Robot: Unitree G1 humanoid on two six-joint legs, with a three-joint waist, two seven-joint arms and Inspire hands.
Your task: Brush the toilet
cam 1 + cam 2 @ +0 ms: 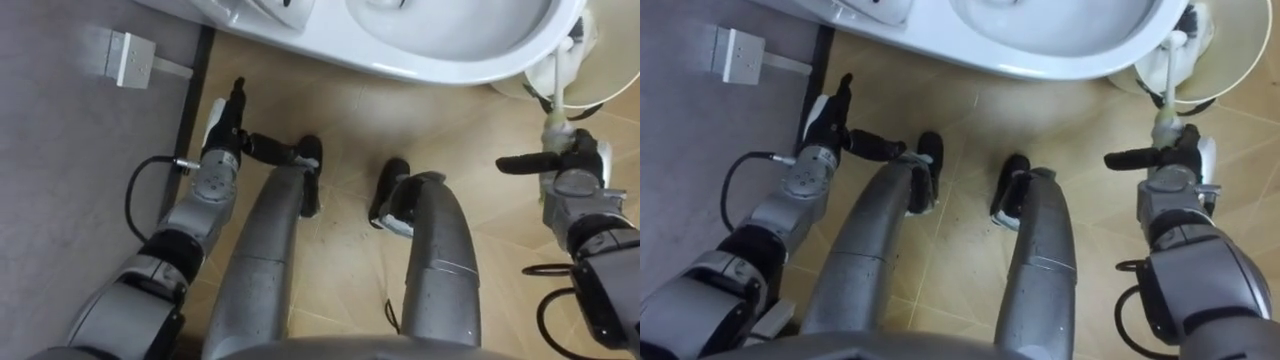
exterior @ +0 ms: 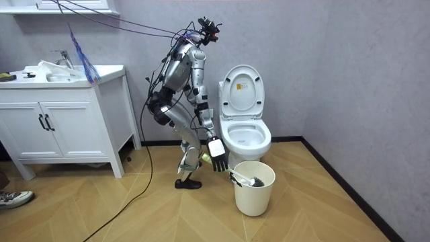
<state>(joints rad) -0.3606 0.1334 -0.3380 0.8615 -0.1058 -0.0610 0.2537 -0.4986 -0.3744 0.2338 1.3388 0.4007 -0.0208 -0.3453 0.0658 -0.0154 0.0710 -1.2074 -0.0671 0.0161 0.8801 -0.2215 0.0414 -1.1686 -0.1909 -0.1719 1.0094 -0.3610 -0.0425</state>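
The white toilet stands right in front of me with its lid up. A cream bucket sits on the floor to its right, and a white toilet brush lies in it. The brush handle sticks out toward my right hand. That hand is open, fingers straight and thumb out to the side, and the handle's end sits in the gap by the fingers. My left hand hangs open at my left side by the wall, holding nothing. I stand bent forward before the bowl.
A white socket box is on the grey wall at my left, above a dark skirting strip. A white vanity with a sink stands at the room view's left. A person's shoe shows at that edge. The floor is wood.
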